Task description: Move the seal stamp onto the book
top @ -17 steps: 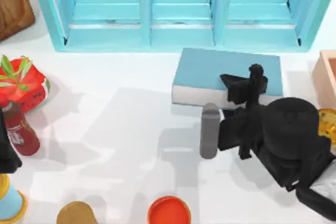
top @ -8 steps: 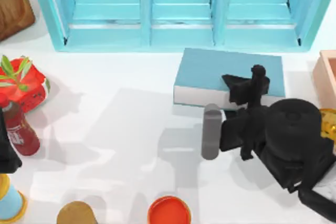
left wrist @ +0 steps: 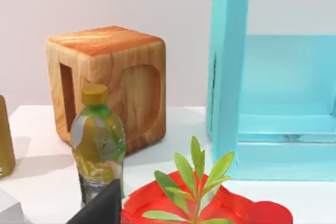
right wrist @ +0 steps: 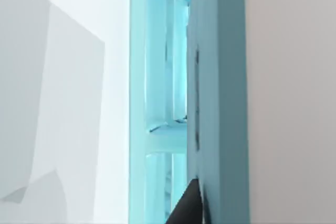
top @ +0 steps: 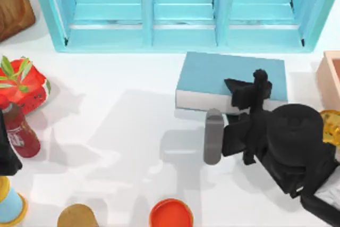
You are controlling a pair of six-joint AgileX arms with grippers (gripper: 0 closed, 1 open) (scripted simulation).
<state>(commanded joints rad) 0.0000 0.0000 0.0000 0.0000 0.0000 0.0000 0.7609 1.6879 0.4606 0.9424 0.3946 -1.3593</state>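
The right arm's gripper (top: 248,93) hangs over the near edge of the teal book (top: 212,73); whether its jaws are apart cannot be told. The seal stamp isn't discernible. The left arm sits parked at the table's (top: 122,131) left edge.

Matt teal book (top: 212,73) cover, grained glossy wooden cube (left wrist: 107,82), clear plastic bottle (left wrist: 98,142), smooth white table (top: 117,120).

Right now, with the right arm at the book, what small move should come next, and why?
Probably nudge the right tool a little toward the near side, away from the blue shelf. It hangs above the cover's near edge, close to the white pages. The left arm sits parked at far left.
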